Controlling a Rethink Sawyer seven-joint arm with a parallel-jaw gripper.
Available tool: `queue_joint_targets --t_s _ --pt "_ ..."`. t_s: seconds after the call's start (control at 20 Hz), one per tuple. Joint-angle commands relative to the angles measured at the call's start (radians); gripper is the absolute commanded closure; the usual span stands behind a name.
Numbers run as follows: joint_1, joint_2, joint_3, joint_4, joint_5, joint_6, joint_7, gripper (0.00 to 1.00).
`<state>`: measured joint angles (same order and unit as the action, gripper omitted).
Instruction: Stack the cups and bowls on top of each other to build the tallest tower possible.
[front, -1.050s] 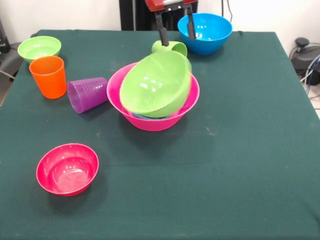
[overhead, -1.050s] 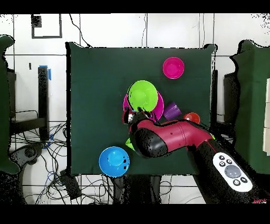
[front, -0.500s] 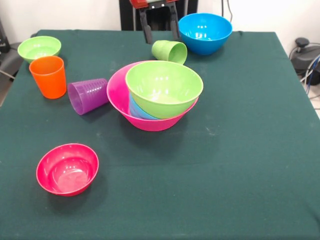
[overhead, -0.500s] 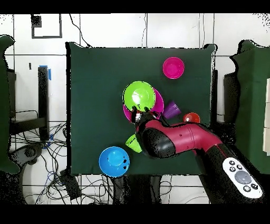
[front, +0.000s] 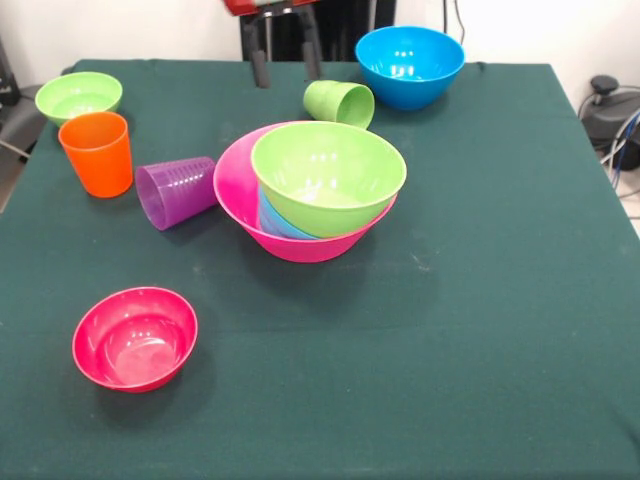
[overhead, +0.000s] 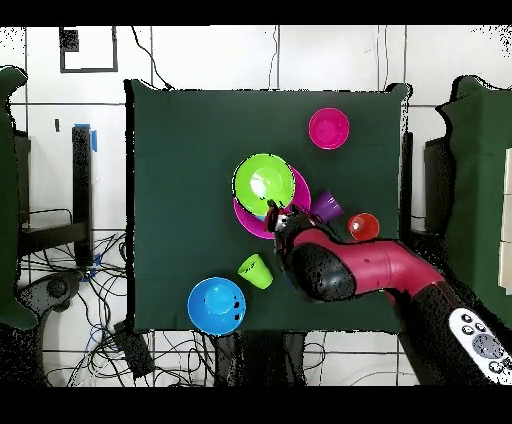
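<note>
The tower stands mid-table: a large pink bowl (front: 238, 190) holds a light blue piece (front: 275, 222), with a medium green bowl (front: 328, 176) upright on top. From overhead the green bowl (overhead: 264, 182) covers most of the pink bowl (overhead: 243, 211). My gripper (front: 286, 62) hangs open and empty behind the tower, left of a light green cup (front: 340, 102) lying on its side. In the overhead view my gripper (overhead: 279, 214) sits at the pink bowl's edge. An orange cup (front: 97, 152) stands upright and a purple cup (front: 175, 188) lies on its side, both left of the tower.
A blue bowl (front: 410, 65) sits at the back, right of centre, a small green bowl (front: 78, 97) at the far left, and a small pink bowl (front: 135, 337) near the front left. Overhead, my arm (overhead: 345, 268) covers the table between the orange cup (overhead: 363, 227) and the light green cup (overhead: 255, 271).
The green bowl went from tilted on the pink bowl to resting upright in it. My open gripper has drifted left across the back of the table, away from the light green cup.
</note>
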<state>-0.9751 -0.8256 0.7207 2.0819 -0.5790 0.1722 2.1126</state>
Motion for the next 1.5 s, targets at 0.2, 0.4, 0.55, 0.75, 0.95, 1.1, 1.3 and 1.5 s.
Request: queue_joint_targets --t_s 0.2,0.4,0.55,0.75,0.95,1.1,1.3,1.5 --pt "-0.212 0.319 0.153 -0.101 -0.080 0.184 -0.293 0.00" --pt "-0.255 0.384 0.188 -0.145 -0.096 0.249 -0.358 0.00" --pt "-0.265 0.397 0.196 -0.154 -0.112 0.259 -0.360 0.00" --pt "-0.279 0.462 0.208 -0.210 -0.195 0.256 -0.437 0.00" --pt "-0.302 0.584 0.231 -0.298 -0.280 0.264 -0.562 0.00" --pt "-0.308 0.615 0.238 -0.322 -0.295 0.272 -0.589 0.00" --pt "-0.296 0.595 0.230 -0.316 -0.305 0.259 -0.576 0.00" --pt "-0.293 0.590 0.226 -0.315 -0.299 0.259 -0.580 0.00"
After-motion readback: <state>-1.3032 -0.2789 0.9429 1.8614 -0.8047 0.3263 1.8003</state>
